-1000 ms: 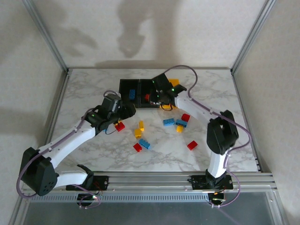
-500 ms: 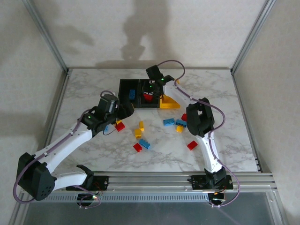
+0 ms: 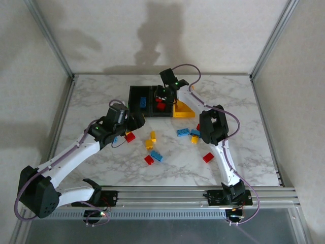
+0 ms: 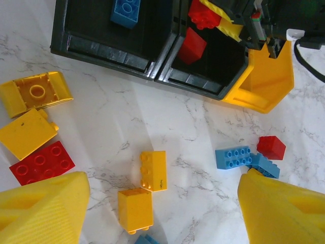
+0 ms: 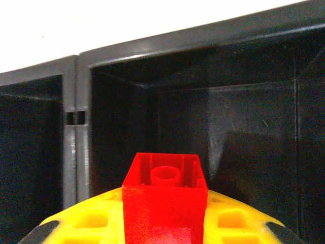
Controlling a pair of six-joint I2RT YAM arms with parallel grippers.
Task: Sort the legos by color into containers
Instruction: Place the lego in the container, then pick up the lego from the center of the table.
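The three joined containers stand at the back: a left black bin (image 3: 138,99) holding a blue lego (image 4: 126,10), a middle black bin (image 3: 167,113) with a red lego (image 4: 193,46) lying in it, and a yellow bin (image 3: 185,112). My right gripper (image 3: 163,97) hangs over the middle bin (image 5: 203,61), shut on a red lego (image 5: 165,203). My left gripper (image 3: 133,122) is open above the table, its yellow fingers (image 4: 40,208) wide apart with two yellow legos (image 4: 153,170) on the marble between them.
Loose legos lie scattered on the marble: a red one (image 4: 43,162) and yellow ones (image 4: 25,133) to the left, blue (image 4: 232,156) and red (image 4: 271,147) ones to the right, more red (image 3: 208,157) and blue (image 3: 156,155) ones nearer the front.
My right gripper has come down over the middle black bin, carrying the red lego. The left arm shifted slightly.
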